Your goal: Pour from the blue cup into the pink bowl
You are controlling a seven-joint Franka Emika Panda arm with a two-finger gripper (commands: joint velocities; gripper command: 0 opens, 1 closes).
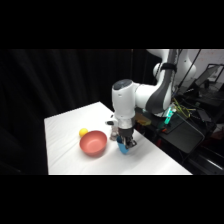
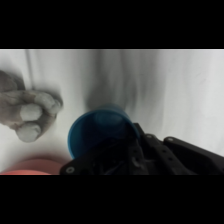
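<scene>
Spillage is looking like the main risk, since the gripper (image 1: 125,144) is sitting low over the blue cup (image 2: 100,132) just beside the pink bowl (image 1: 93,142), jaws nearly closed on the cup, so a loose hold could tip it.

In the side view the hand (image 1: 126,143) covers only the top of the cup (image 1: 122,149); most of its blue body shows. In the wrist view the black linkage hides the cup's (image 2: 97,131) near side and the fingertips, the bowl (image 2: 30,168) is cut to a pink arc at the bottom edge, and a blurred grey object (image 2: 27,112) runs off the left edge
</scene>
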